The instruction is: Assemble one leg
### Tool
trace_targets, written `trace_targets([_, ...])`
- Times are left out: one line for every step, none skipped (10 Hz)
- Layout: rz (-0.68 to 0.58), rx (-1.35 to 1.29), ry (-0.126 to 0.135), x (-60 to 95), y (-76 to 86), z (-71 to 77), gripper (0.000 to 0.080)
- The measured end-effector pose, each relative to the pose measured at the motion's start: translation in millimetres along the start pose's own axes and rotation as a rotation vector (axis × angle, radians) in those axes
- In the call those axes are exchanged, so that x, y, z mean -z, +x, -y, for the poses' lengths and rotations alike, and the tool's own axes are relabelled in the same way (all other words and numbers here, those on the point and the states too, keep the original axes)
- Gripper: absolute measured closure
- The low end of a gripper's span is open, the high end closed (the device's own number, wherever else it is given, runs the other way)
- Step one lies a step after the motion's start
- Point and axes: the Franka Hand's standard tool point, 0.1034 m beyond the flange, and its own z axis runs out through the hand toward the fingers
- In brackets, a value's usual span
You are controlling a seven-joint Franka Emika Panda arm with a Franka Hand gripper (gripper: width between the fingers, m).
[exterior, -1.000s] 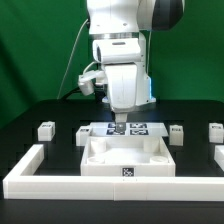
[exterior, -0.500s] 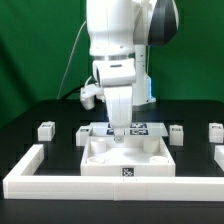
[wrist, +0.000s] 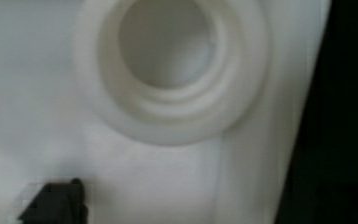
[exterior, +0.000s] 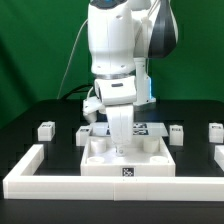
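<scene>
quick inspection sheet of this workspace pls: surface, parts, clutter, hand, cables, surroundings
surface: black table, no spills or marks seen
job's things: four legs in a row on the table, two either side of the tray, all apart from the hand
other parts: tray in the middle; border wall along the exterior view's left and front; marker board behind the tray
clutter: nothing seen
hand: hand low inside the tray, close over a round recess; open
cables: one light cable loops off the arm on the exterior view's left
surroundings: green backdrop
</scene>
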Motion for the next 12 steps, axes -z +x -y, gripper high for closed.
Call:
trace_targets([0.000, 0.000, 0.000, -0.1, -0.1, 0.1, 0.0175])
trace_targets([0.000, 0.000, 0.000, -0.1, -0.2, 0.1, 0.0373])
trace_targets([0.000, -0.001, 0.001, -0.2, -0.4, 0.3, 0.0517])
trace_targets([0.000, -0.001, 0.001, -0.3, -0.6, 0.5, 0.0653])
trace_targets([0.001, -0.002, -0.001, 0.2, -1.1, -0.1, 0.0653])
trace_targets([0.003, -0.002, -0.010, 1.3, -1.6, -1.9, 0.0737])
trace_targets([0.003, -0.002, -0.012, 1.4, -1.8, -2.2, 0.0737])
trace_targets([0.003, -0.002, -0.013, 1.5, -1.8, -2.4, 0.0737])
trace_targets([0.004, -0.002, -0.014, 1.6, -1.9, -2.7, 0.0737])
trace_targets([0.004, -0.002, -0.014, 1.7, -2.0, -2.8, 0.0737])
trace_targets([0.004, -0.002, -0.015, 1.7, -2.0, -2.8, 0.0737])
trace_targets([0.004, -0.012, -0.017, 1.4, 0.1, -3.0, 0.0737])
